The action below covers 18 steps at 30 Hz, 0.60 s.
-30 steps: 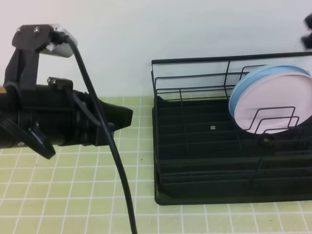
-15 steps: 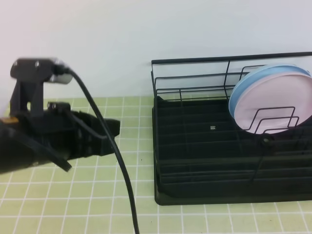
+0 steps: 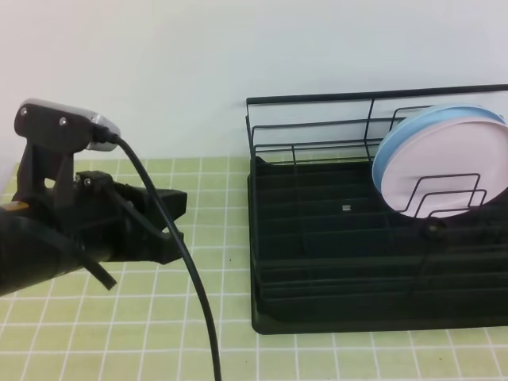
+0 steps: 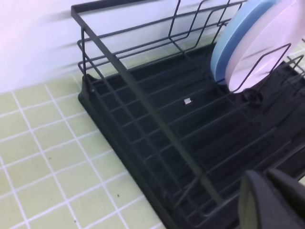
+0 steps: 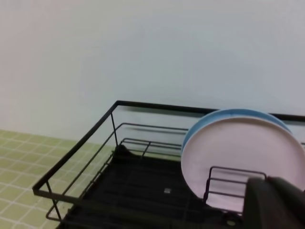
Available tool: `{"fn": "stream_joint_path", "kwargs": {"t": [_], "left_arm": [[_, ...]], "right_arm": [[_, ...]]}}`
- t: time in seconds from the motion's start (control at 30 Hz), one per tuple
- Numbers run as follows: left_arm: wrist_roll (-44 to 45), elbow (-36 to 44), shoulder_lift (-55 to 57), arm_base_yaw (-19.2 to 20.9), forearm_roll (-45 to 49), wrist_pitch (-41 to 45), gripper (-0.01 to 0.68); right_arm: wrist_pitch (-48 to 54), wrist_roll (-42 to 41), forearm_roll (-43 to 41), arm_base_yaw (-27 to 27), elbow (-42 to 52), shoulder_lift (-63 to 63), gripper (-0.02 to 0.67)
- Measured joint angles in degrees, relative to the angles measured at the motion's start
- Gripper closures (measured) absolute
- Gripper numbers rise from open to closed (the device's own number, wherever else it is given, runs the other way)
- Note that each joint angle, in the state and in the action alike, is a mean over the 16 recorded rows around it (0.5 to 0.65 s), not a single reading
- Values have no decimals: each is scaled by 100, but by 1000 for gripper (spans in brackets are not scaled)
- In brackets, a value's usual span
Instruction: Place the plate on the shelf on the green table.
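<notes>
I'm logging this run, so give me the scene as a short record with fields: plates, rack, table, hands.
pink plate: on edge in the rack, behind the wire dividers, face forward
blue plate: on edge just behind the pink plate, only its rim showing
rack: black, on the table, its right end out of the high view
table: green tiles, white grout
left hand: shut, holding nothing, left of the rack, over the table
right hand: shut, holding nothing, near the plates; not in the high view
</notes>
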Motion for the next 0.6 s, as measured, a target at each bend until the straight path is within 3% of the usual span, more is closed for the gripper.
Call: {"fn": "stream_joint_path", "kwargs": {"t": [0.6], "left_arm": [[171,0,0,0,-435,-2,675]], "right_arm": [[42,4,-10,0,270,-241,651]]}}
